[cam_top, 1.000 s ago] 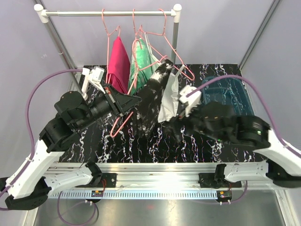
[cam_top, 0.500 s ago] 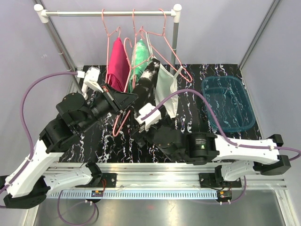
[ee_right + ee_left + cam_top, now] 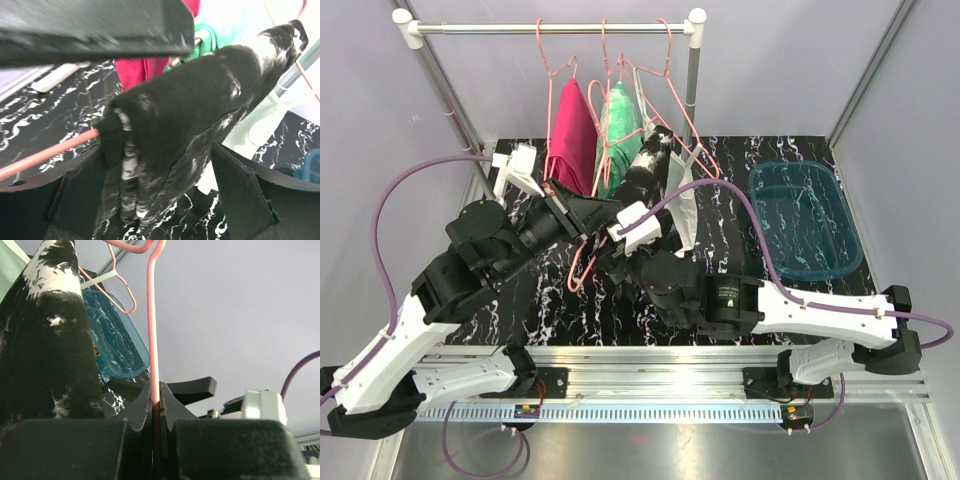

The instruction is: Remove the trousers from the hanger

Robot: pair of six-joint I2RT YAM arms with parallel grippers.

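The black-and-white trousers (image 3: 645,168) hang on a pink wire hanger (image 3: 582,262) under the rail. My left gripper (image 3: 588,213) is shut on the hanger's wire; in the left wrist view the jaws (image 3: 156,395) pinch the pink wire (image 3: 152,330), with the trousers (image 3: 47,340) to their left. My right gripper (image 3: 620,243) is at the trousers' lower end. In the right wrist view it (image 3: 160,190) is open, its fingers (image 3: 240,185) on either side of the trousers (image 3: 180,130), not closed on them. The pink wire (image 3: 50,151) pokes out at the left.
A red garment (image 3: 572,135), a green one (image 3: 618,122) and a pale one (image 3: 682,200) hang on other pink hangers from the rail (image 3: 550,28). A blue bin (image 3: 805,215) stands at the right on the black marbled table (image 3: 530,300). The rail's posts stand at the back.
My right arm has swung from the table's right side to the left, bringing its gripper to the trousers. The trousers hang narrower and nearer the rail. My left gripper keeps hold of the hanger.
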